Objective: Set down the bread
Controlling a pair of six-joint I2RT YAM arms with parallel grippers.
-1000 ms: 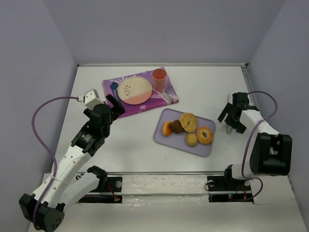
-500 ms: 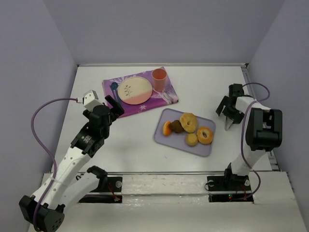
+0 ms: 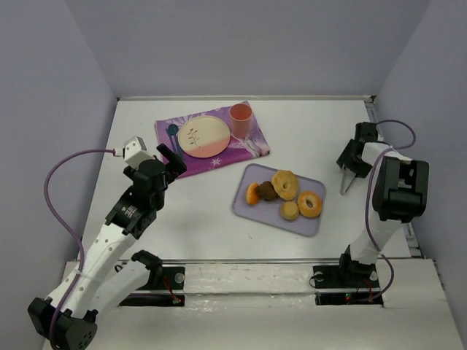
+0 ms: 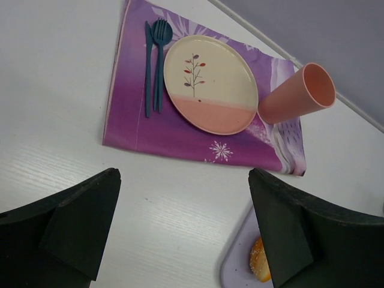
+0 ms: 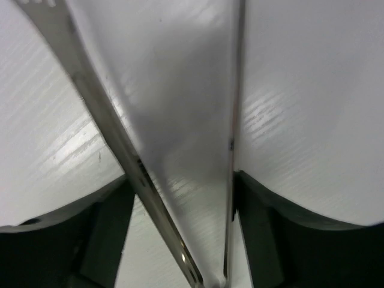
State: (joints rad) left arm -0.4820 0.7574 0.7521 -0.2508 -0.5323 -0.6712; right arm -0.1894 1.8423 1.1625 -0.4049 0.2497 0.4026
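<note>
**Item:** bread (image 3: 284, 184) lies on the lavender tray (image 3: 257, 175), far-middle of the food group, not gripped.
**Neighbours:** brown piece (image 3: 268, 191) touches its left side. Glazed donut (image 3: 310, 203) and small bun (image 3: 290, 211) sit just beside it on the near side.
**Destination:** plate (image 3: 203, 135) on the purple mat (image 3: 226, 157), well apart to the far left. Judged the likely drop spot; the task doesn't name one. Cup (image 3: 241, 117) stands just beside the plate.
**R gripper** (image 3: 352, 162): clamped on metal tongs (image 5: 102, 114), tong arms spread. It is off the tray to the right, not over the bread.
**L gripper** (image 4: 183, 174): jaws wide, empty, near the mat's front edge.

**Risks, judged:**
1. Wrong pick. The donut lies btwn the tongs and the bread and is a similar ring shape, so approach from the right could close on it.
2. Crowding. Tong tips may nudge the brown piece or bun, or shift the tray.
3. Slip. Smooth metal on a round crust gives weak hold, so a drop in transit is possible.
4. Reach. The plate is on the L side, so the R arm's carry would be long and pass near the cup.
</note>
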